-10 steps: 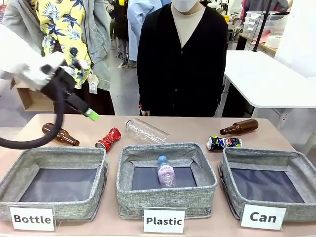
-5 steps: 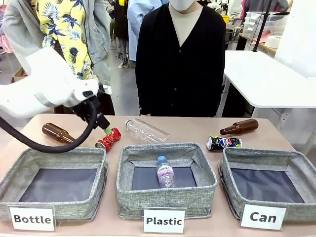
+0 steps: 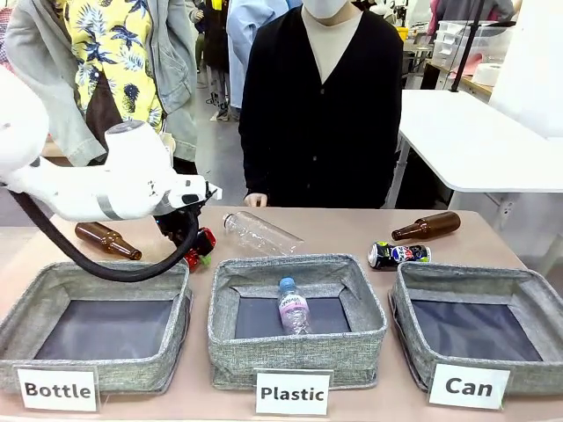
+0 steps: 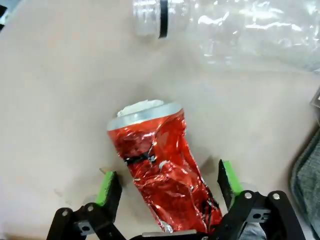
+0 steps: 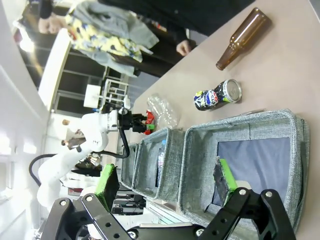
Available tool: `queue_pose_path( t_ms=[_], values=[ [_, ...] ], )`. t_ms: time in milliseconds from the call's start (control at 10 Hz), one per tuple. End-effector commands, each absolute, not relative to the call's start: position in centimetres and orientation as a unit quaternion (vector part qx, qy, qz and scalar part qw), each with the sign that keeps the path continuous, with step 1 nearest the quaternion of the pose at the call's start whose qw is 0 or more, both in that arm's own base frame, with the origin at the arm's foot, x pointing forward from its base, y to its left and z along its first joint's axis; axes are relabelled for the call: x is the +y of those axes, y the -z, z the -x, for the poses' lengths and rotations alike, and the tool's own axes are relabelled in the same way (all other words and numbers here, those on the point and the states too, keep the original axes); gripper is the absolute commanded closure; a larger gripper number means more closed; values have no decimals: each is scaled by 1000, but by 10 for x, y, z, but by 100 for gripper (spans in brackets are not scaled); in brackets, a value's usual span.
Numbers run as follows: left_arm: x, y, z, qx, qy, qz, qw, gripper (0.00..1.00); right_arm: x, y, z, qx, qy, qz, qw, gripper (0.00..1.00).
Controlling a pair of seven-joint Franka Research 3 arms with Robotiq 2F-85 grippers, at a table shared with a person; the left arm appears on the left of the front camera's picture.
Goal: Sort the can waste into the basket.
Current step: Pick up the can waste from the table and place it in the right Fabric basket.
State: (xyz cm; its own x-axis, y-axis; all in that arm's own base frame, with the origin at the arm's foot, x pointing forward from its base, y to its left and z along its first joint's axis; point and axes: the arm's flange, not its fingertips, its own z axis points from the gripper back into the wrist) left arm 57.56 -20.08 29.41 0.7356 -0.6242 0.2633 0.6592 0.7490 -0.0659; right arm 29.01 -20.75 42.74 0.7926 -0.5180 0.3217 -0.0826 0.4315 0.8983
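My left gripper point(image 4: 167, 181) is spread as wide as it goes and straddles the crushed red can point(image 4: 150, 150), green pads at its 3 and 9 o'clock but not closed on it, so I hold nothing. That can lies on the table at 10 o'clock from the Plastic bin point(image 3: 297, 356), and the Pepsi can point(image 3: 398, 254) lies at 11 o'clock from the Can basket point(image 3: 400, 325). My right gripper point(image 5: 165, 177) is fully open and empty, with that basket at its 2 o'clock.
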Motion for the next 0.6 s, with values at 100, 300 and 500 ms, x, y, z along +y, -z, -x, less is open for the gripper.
queue_pose_path(
  t_ms=[100, 300, 500],
  values=[
    [-203, -299, -576, -114, 346, 63, 929, 0, -209, -428, -294, -307, 129, -519, 787, 0],
    [-203, -300, -575, -111, 350, 59, 928, 58, -209, -428, -294, -307, 129, -519, 787, 0],
    [-200, -306, -573, -113, 354, 65, 926, 100, -209, -428, -294, -307, 129, -519, 787, 0]
  ],
)
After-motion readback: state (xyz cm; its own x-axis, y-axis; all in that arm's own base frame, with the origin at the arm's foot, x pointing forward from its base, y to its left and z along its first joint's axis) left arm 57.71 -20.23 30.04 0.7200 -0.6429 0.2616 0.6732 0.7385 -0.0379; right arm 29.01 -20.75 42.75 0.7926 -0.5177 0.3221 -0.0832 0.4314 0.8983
